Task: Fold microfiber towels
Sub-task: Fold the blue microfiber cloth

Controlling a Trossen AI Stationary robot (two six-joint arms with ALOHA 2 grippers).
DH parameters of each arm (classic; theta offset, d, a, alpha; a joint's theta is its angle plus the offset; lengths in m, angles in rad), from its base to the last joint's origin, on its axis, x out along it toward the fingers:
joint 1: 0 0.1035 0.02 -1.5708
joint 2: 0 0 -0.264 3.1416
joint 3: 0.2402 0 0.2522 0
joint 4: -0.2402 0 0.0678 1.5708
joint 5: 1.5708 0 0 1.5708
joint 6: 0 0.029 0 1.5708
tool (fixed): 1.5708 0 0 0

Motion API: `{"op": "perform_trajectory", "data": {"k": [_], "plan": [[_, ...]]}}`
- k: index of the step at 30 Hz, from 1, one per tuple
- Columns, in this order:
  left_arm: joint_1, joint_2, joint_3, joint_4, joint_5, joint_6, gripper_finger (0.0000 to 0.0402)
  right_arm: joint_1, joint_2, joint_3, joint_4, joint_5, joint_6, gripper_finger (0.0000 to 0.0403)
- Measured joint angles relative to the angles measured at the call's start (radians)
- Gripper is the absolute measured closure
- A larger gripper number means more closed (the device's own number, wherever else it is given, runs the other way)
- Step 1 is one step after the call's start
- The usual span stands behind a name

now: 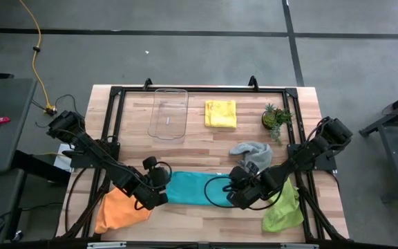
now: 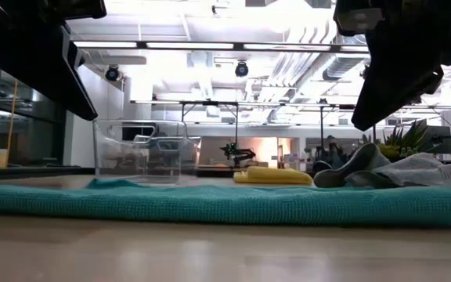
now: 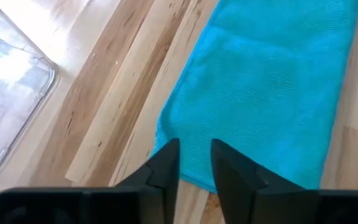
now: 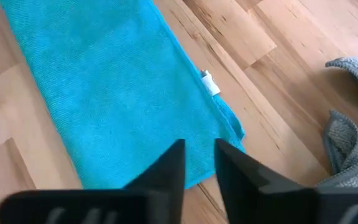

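Teal towel (image 1: 192, 188) folded into a long strip, spread flat between both sets of fingers, left gripper (image 3: 194, 168) and right gripper (image 4: 199, 165) slightly parted over its ends, nothing held. Beyond: grey towel (image 1: 251, 153) crumpled, yellow towel (image 1: 220, 113) folded already; orange (image 1: 119, 209), lime (image 1: 282, 211) unfolded. Wooden counter (image 1: 206, 142), bright workshop behind.

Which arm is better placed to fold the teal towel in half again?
Probably either: the left gripper and right gripper each hover over one end of the teal towel, both open and empty.
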Motion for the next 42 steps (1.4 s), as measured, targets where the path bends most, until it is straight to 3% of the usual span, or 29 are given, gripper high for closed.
{"op": "perform_trajectory", "data": {"k": [8, 12, 15, 18, 20, 23, 28, 30, 42], "plan": [[0.000, -0.015, 0.000, -0.016, -0.009, 0.066, 0.0253, -0.009, -0.001, 0.001, -0.032, 0.088, -0.095, 0.0231], [-0.002, -0.071, -0.001, -0.042, -0.016, 0.078, 0.0244, -0.011, -0.006, 0.001, -0.112, 0.083, -0.078, 0.0222], [-0.024, -0.116, -0.002, -0.038, -0.075, 0.104, 0.0243, 0.000, -0.008, 0.001, -0.167, 0.043, -0.027, 0.0222], [-0.060, -0.155, -0.041, 0.045, -0.164, 0.137, 0.0243, 0.029, -0.008, 0.001, -0.183, 0.015, 0.028, 0.0222], [-0.079, -0.179, -0.087, 0.135, -0.164, 0.174, 0.0243, 0.052, -0.008, 0.001, -0.177, 0.013, 0.062, 0.0222], [-0.095, -0.195, -0.174, 0.356, -0.052, 0.263, 0.0243, 0.086, -0.008, 0.001, -0.177, -0.006, 0.111, 0.0222], [-0.075, -0.198, -0.308, 0.839, 0.301, 0.523, 0.0243, 0.111, -0.008, 0.001, -0.170, -0.001, 0.169, 0.0222], [-0.050, -0.200, -0.335, 0.940, 0.379, 0.592, 0.0243, 0.107, -0.008, 0.001, -0.169, 0.003, 0.176, 0.0222], [0.061, -0.506, -0.353, 0.780, 0.379, 0.732, 0.0243, -0.009, -0.008, 0.001, -0.099, -0.211, 0.183, 0.0222]]}}
